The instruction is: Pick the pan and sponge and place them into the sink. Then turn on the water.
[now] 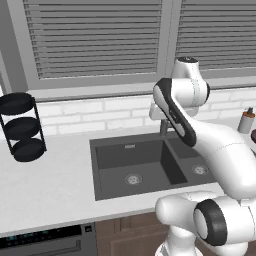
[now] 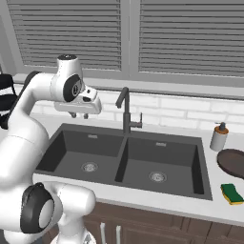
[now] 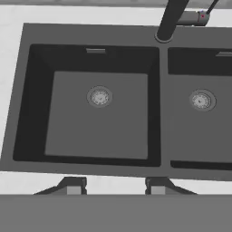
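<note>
- The gripper is held above the left basin of the sink, its fingers set a fair way apart in the hand view, with nothing between them.
- The pan is seen on the counter right of the sink, partly cut off by the frame edge; the sponge lies just in front of it, near the counter's front edge.
- Both basins are bare, so neither item is judged placed yet.
- A long reach across the sink is needed; the faucet stands on that path and could be struck.
- The soap bottle beside the pan could be knocked over.
- The sponge could be nudged off the counter by a misjudged descent.
</note>
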{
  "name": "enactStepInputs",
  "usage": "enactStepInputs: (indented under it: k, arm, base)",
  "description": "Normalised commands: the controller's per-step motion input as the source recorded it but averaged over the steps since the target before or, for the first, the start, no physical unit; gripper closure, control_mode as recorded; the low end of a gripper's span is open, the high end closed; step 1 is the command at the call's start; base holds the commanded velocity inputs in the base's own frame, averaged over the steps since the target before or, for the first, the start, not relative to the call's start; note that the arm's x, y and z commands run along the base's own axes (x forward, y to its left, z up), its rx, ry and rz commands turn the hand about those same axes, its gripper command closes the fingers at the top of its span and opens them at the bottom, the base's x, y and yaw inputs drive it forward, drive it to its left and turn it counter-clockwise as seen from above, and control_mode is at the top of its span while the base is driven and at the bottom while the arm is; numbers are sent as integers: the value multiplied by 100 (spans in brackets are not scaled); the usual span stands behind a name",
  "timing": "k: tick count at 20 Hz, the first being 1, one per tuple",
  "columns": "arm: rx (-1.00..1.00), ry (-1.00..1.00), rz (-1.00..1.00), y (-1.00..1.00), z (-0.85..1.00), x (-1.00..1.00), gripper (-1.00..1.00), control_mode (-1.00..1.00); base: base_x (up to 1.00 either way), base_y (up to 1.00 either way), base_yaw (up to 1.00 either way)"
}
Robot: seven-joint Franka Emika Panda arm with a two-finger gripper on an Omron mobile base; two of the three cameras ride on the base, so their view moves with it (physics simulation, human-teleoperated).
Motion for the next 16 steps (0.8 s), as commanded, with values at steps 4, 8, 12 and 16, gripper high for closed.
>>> enactStepInputs:
  k: [4,8,12,16]
  arm:
    - [0,0,0,0,0,-19,-100,-100]
    - [0,0,0,0,-1,-46,-100,-100]
    - [0,0,0,0,-14,-51,-100,-100]
    - [0,0,-3,0,-16,-56,-100,-100]
  base:
    - [0,0,0]
    - [0,0,0]
    - [0,0,0]
    - [0,0,0]
